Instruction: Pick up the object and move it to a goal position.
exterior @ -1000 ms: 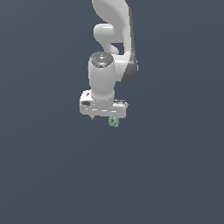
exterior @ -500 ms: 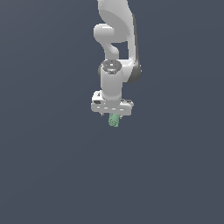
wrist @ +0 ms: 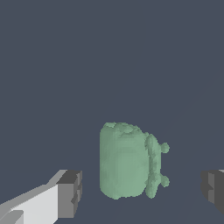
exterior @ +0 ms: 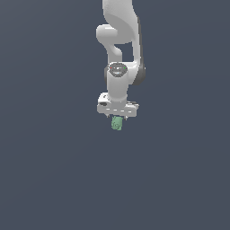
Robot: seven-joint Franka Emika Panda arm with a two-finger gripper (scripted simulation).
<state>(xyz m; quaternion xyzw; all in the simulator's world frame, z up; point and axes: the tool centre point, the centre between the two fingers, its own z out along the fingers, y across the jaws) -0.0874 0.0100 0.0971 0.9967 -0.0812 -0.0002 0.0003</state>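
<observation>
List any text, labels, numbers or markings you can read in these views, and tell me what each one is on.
None: no words, numbers, brands or signs can be read in either view.
Pale green object: bumpy surface, no print.
Gripper and white arm: plain, no lettering.
Round dark patch on the wrist: too small and blurred to tell whether it carries any mark.
Background: uniform dark grey, no signs.
</observation>
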